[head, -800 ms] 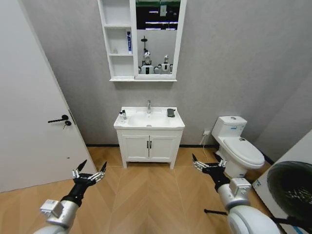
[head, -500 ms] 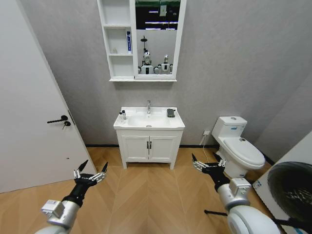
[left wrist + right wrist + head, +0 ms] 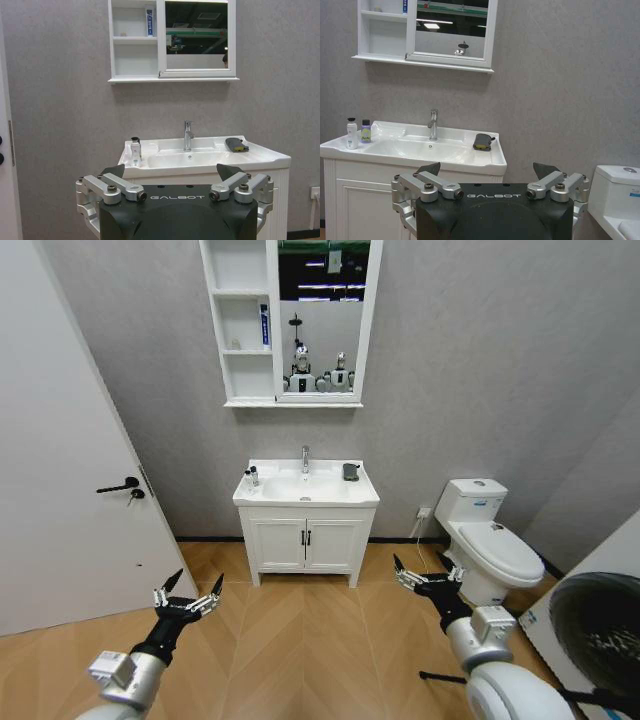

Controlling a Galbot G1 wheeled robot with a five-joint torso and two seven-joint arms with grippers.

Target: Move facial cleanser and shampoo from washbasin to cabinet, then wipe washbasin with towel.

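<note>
While well short of the vanity, with bare wooden floor [image 3: 300, 640] between: left pincer [image 3: 186, 597] low over the floor, splayed wide and holding nothing; right pincer [image 3: 428, 578] likewise wide and unladen, hovering near the toilet [image 3: 495, 545]. Farther off, washbasin [image 3: 306, 499] against the wall, with two small bottles [image 3: 358, 133] at its left edge, standing close together, and the dark towel [image 3: 351, 471] folded at the back right corner beside the faucet [image 3: 306, 458]. Above, cabinet [image 3: 240, 330] with a tube [image 3: 264, 326] already upright in the middle shelf. Likely risks: bottles standing so close together, easily knocked over by a wide pincer; right arm clipping the toilet on approach; a long upward reach to the shelves with a slim, slippery bottle.
</note>
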